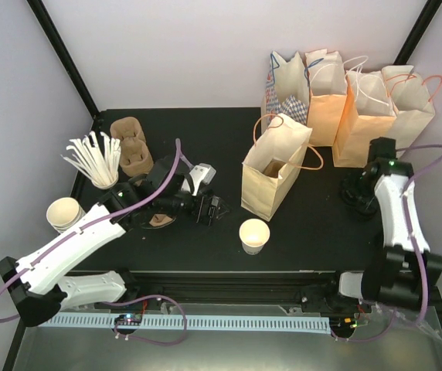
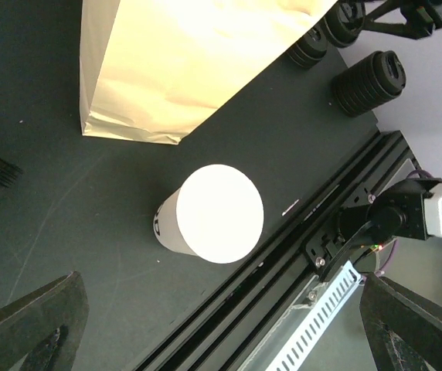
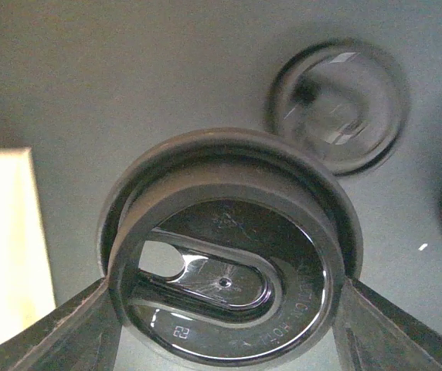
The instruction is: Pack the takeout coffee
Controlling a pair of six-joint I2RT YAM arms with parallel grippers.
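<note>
The takeout coffee cup (image 1: 253,234) stands open and lidless near the table's front edge, in front of an open tan paper bag (image 1: 273,166). In the left wrist view the cup (image 2: 217,212) is white with black lettering on its side. My left gripper (image 1: 212,209) hangs left of the cup, open and empty, its fingers (image 2: 35,325) wide apart. My right gripper (image 1: 362,195) is at the right, over the lid stacks. In the right wrist view it (image 3: 225,325) is shut on a round black lid (image 3: 229,286), with a finger against each side.
Several tan bags (image 1: 360,108) stand along the back right. Black lid stacks (image 2: 368,81) sit right of the open bag, and another lid stack (image 3: 337,104) lies under my right gripper. White stirrers (image 1: 97,158), brown cup carriers (image 1: 130,143) and stacked cream cups (image 1: 65,214) are at the left.
</note>
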